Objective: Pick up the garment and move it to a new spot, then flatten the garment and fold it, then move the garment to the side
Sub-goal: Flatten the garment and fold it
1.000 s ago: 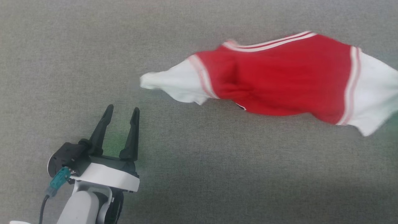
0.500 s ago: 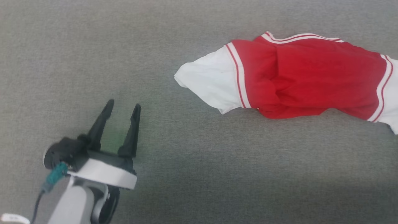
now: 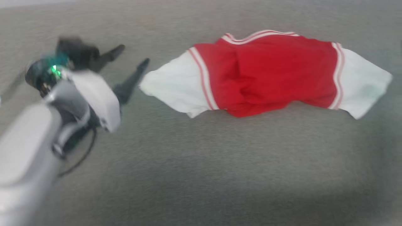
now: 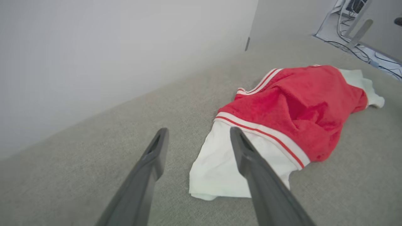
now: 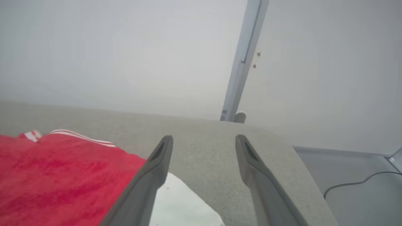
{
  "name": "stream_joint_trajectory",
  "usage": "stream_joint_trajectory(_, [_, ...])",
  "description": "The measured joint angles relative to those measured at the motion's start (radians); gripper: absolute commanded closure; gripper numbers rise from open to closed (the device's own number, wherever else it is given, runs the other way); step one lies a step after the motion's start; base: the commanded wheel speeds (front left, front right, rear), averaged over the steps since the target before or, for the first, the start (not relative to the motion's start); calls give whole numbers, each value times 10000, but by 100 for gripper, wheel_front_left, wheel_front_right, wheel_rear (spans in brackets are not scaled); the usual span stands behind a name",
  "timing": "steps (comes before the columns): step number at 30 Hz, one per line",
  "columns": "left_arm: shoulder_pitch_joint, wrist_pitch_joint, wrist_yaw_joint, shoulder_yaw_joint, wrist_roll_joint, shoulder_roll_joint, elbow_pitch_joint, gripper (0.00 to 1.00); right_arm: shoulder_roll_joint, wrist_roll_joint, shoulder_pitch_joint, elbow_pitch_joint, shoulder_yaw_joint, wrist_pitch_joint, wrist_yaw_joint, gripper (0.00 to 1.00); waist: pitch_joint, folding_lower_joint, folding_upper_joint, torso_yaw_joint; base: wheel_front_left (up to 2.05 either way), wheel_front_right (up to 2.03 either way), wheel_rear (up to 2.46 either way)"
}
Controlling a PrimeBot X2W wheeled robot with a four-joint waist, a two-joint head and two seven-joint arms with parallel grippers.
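The garment [image 3: 270,69], a red shirt with white striped trim and white sleeves sticking out at both ends, lies crumpled and stretched sideways on the grey fabric surface [image 3: 201,163]. My left gripper [image 3: 134,55] is open just left of the garment's white left end, and its picture is blurred. In the left wrist view the left gripper [image 4: 199,130] points at that white end of the garment [image 4: 307,100], its fingers apart with nothing between them. My right gripper [image 5: 204,138] is open and empty over the surface, beside the garment [image 5: 47,175] at its lower left.
A white wall [image 4: 110,47] runs along the far side of the surface. The surface's edge [image 5: 301,175] drops off at the right wrist view's right, with floor and a cable [image 5: 355,183] below. A pale metal post [image 5: 243,59] stands behind.
My left arm has swung up to the garment's white left end. The garment's right end, cut off by the frame edge before, now lies free on the surface. The head view has shifted.
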Motion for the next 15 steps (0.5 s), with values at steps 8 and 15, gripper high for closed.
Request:
stream_joint_trajectory(8, [-3005, 4119, 0, -1829, -3338, 552, 2403, 0, 815, -345, 267, -1852, 155, 29, 0, 0, 473, 0, 0, -1066, 0, 0, 0])
stream_joint_trajectory(15, [-4420, 6027, 0, -2694, -3992, 658, 3898, 0, 1292, -539, 370, -2665, 232, 213, 2, 0, 1089, 0, 0, -1873, 0, 0, 0])
